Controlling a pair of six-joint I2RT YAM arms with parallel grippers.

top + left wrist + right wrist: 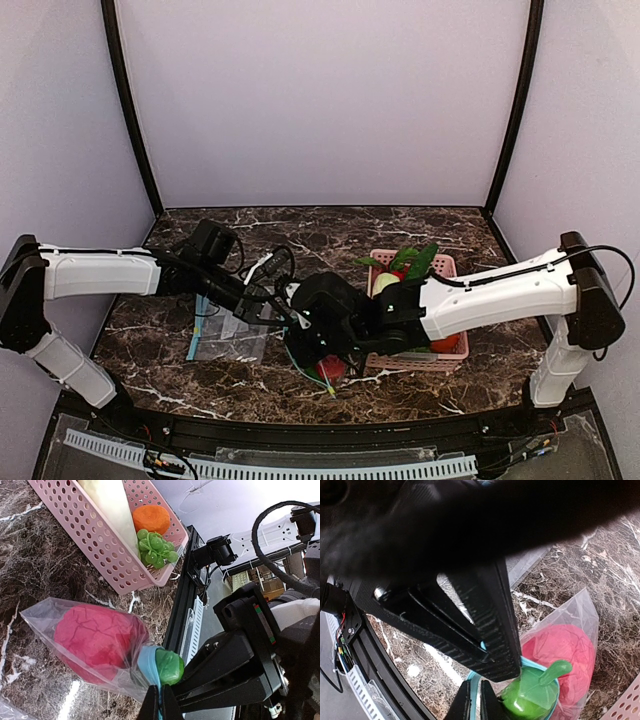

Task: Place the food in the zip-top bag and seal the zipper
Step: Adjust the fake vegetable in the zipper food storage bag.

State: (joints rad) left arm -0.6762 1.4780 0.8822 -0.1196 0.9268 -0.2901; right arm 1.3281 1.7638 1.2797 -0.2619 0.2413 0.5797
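Both arms have met at the middle of the table, to the left of the pink basket. They hold one clear bag between them. The bag's bottom rests on the marble and its mouth is lifted toward the arms, probably so that what's inside can't roll out.

A red fruit sits deep in the bag. The left gripper has its fingers pressed together on the blue zipper strip. The right gripper pinches the same strip just beside it, its fingers nearly touching with the blue edge between them.

A green piece sits right at the bag's mouth, touching the strip. It may be the fruit's stalk, but I can't make it out from here. To my eye the zipper won't close cleanly over it, so it needs nudging further in first.

Only one fruit shows inside the bag, but I'd say the filling is finished. With both grips so close together, sliding them apart along the strip looks like the way to seal it.

A few spare bags lie flat under the left arm.
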